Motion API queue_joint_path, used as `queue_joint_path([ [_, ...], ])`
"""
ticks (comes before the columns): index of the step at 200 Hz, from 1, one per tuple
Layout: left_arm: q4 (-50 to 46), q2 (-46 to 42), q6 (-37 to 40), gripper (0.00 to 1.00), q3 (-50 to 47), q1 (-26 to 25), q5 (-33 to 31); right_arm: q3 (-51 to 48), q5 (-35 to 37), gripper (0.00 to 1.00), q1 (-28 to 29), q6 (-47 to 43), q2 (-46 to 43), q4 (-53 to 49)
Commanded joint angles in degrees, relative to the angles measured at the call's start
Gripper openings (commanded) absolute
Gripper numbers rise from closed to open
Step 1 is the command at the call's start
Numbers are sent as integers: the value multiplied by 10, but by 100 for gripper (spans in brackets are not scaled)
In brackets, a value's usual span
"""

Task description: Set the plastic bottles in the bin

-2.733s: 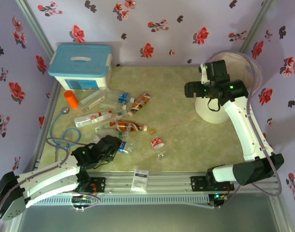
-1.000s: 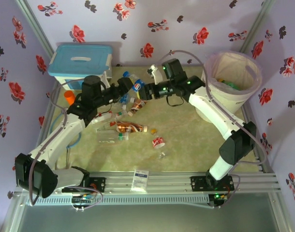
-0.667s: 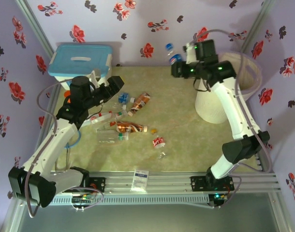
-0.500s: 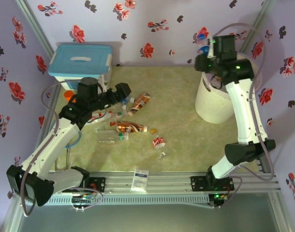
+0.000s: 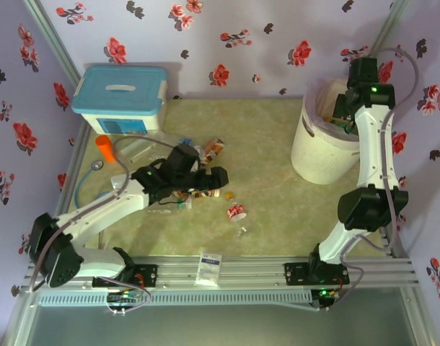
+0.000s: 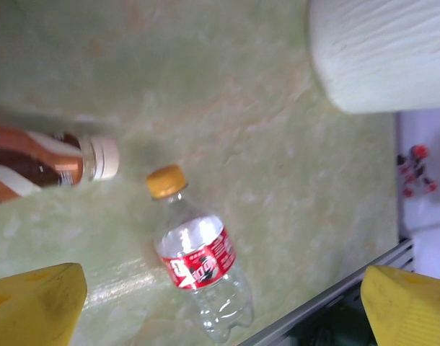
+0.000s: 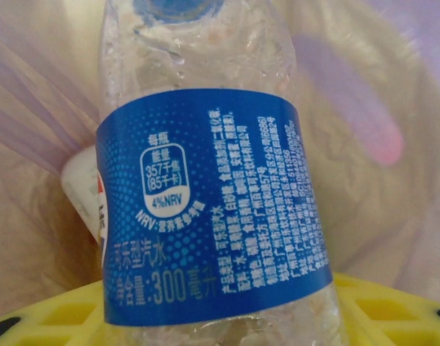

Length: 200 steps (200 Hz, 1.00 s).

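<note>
1. Left gripper (image 6: 220, 306): yellow jaws spread wide, a crumpled clear red-labelled bottle (image 6: 200, 267) lying between them on the glossy table (image 6: 205, 86).
2. Right gripper (image 5: 344, 114) pinches a clear blue-labelled bottle (image 7: 205, 202); the round white bin (image 5: 314, 155) is below.

I am working in a staged lab enclosure. Flowered lilac sheets (image 5: 205, 50) are hanging as walls from metal posts (image 5: 50, 43), and an aluminium rail (image 5: 256, 270) is running along the marbled tabletop's (image 5: 270, 180) near edge.
</note>
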Motion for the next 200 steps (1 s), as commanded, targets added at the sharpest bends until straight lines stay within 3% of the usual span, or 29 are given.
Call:
queue_joint_path([
  [1,24,20,-45,99,-15,-31,-22,-9,-24,47,-9,-10,12,-22],
  [59,137,73,-123,97,-76,-65,-10,-20,-50,56,-26,-12,38,-23],
  [98,184,101,-161,96,-104,-68,3,-4,-58,84,-28,-14,31,-38],
  [114,189,110,-164,96,-105,-68,3,0,-56,89,-27,-15,18,-38],
  [200,218,202,-166,94,-60,-70,29,5,-80,96,15,-7,-105,-18],
])
